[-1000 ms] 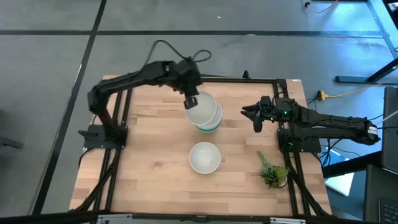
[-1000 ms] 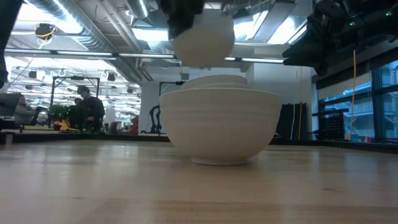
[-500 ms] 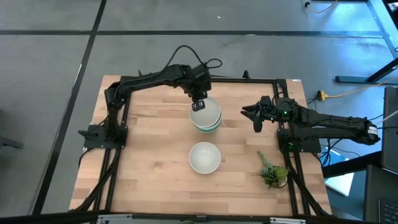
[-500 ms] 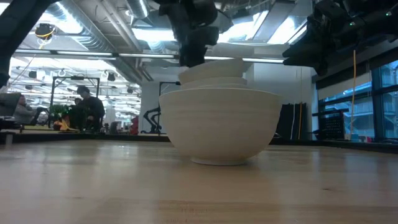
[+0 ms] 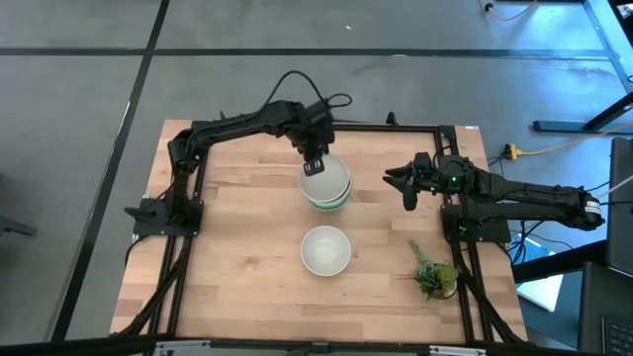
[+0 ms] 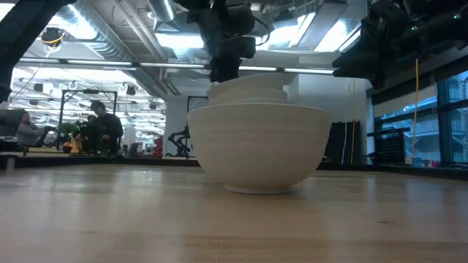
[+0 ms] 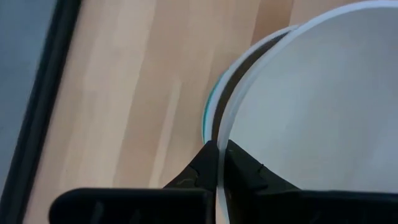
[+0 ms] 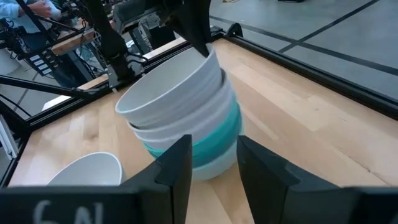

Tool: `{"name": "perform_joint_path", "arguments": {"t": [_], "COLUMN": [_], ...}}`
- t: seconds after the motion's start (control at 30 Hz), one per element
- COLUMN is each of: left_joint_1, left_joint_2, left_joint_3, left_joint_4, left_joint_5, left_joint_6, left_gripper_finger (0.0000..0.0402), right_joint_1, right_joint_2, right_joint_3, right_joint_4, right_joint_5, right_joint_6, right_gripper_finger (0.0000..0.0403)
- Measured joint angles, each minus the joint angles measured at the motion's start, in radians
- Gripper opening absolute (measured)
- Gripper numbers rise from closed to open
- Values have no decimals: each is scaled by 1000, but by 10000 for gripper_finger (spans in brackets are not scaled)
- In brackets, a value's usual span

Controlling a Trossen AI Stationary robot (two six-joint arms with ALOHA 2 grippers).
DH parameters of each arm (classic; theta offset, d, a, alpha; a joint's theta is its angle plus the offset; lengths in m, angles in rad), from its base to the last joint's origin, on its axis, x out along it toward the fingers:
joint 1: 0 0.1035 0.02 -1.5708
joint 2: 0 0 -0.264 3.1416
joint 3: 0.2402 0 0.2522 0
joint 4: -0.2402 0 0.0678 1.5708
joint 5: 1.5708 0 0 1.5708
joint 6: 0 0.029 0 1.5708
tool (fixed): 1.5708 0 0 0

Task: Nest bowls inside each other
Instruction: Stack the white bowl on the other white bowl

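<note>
A stack of bowls [image 5: 336,197] stands on its base at the table's far middle, with white bowls over a turquoise one [image 8: 219,138]. The top white bowl [image 8: 166,88] sits tilted in the stack, and my left gripper [image 5: 315,164] is shut on its rim. A lone white bowl [image 5: 325,249] stands upright nearer the front edge; in the low view this bowl [image 6: 257,146] hides most of the stack behind it. My right gripper [image 5: 405,188] waits open to the right of the stack, its fingers [image 8: 180,165] level and touching nothing. My left gripper pinches the top white bowl's rim [image 7: 219,132] on the stack's far left side, one finger inside the bowl and one outside. The fingers [image 8: 198,38] slant down from above and from the far left. The bowl rests tilted inside the bowl under it.
A small green plant sprig [image 5: 433,272] lies near the front right corner. Black frame rails [image 5: 396,127] run along the table's far and side edges. Bare wood [image 5: 237,257] lies left of the lone bowl.
My left gripper has come down with the white bowl, staying shut on its rim. The bowl hung clear above the stack a second ago and now sits in the top of it. The arm is still moving.
</note>
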State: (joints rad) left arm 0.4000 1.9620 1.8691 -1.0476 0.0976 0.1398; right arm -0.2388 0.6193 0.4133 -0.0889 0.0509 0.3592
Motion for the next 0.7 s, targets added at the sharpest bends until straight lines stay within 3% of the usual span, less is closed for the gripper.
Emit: {"name": "perform_joint_path", "arguments": {"t": [0.27, 0.7], "left_joint_1": [-1, -5], "left_joint_2": [37, 35], "left_joint_3": [1, -1], "left_joint_4": [-90, -44], "left_joint_5": [3, -9], "left_joint_6": [-2, 20], "left_gripper_finger": [8, 63], "right_joint_1": [0, 0], "right_joint_2": [0, 0], "right_joint_3": [0, 0], "right_joint_4": [0, -2], "right_joint_5": [0, 0], "right_joint_6": [1, 2], "right_gripper_finger": [129, 129]}}
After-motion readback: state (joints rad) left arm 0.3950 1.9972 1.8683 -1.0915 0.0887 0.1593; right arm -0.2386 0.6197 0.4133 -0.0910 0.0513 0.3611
